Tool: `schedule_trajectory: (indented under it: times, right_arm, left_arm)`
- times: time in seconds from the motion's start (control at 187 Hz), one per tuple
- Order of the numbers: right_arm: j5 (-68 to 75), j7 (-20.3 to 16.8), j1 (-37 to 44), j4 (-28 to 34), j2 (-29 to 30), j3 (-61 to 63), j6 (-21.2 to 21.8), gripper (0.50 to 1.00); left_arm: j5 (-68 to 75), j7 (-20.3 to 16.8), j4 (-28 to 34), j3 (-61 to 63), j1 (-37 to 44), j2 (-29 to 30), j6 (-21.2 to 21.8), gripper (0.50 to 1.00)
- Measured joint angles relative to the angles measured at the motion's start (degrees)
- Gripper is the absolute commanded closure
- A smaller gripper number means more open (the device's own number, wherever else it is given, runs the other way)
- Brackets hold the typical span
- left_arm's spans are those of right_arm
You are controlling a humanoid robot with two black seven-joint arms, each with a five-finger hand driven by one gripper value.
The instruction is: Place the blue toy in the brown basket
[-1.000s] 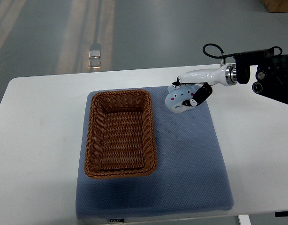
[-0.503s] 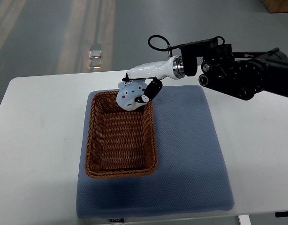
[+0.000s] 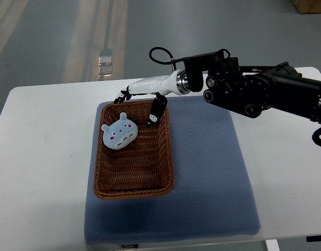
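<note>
The blue toy (image 3: pixel 120 134), a pale blue plush face with pink cheeks, lies inside the brown wicker basket (image 3: pixel 166 157), against its far left wall. My right hand (image 3: pixel 137 104) hovers over the basket's far rim with its fingers (image 3: pixel 154 112) spread and holds nothing. It is just above and to the right of the toy, apart from it. The right arm (image 3: pixel 254 91) reaches in from the right edge. The left arm is out of view.
The basket stands on a blue-grey mat (image 3: pixel 213 178) on a white table (image 3: pixel 40 172). The mat's right half is bare. The table's far edge runs just behind the hand, with grey floor beyond.
The right hand carried the toy leftward from the mat to over the basket, then opened. The toy dropped into the basket's far left part.
</note>
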Motion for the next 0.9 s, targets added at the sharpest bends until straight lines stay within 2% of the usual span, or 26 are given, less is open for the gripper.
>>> schedule_trajectory:
  times: [0.23, 0.417, 0.733, 0.898]
  right_arm:
    - [13.6, -1.2, -3.0, -3.4, -5.5, 3.3, -6.0, 0.624]
    - [22.8, -5.3, -13.1, -5.7, -8.8, 19.6, -10.4, 0.624]
    - [27.8, -6.0, -31.8, -7.2, -8.3, 46.5, -11.9, 0.621]
    - [32.6, -5.9, -37.2, -6.8, -5.7, 52.3, -11.9, 0.621]
  left_arm:
    - [0.0, 0.0, 0.0, 0.0, 0.0, 0.0, 0.0, 0.500]
    - [0.0, 0.0, -0.1, 0.0, -0.1, 0.0, 0.0, 0.500]
    - [0.0, 0.0, -0.2, 0.0, -0.1, 0.0, 0.0, 0.500]
    - [0.0, 0.0, -0.3, 0.0, -0.2, 0.0, 0.0, 0.500]
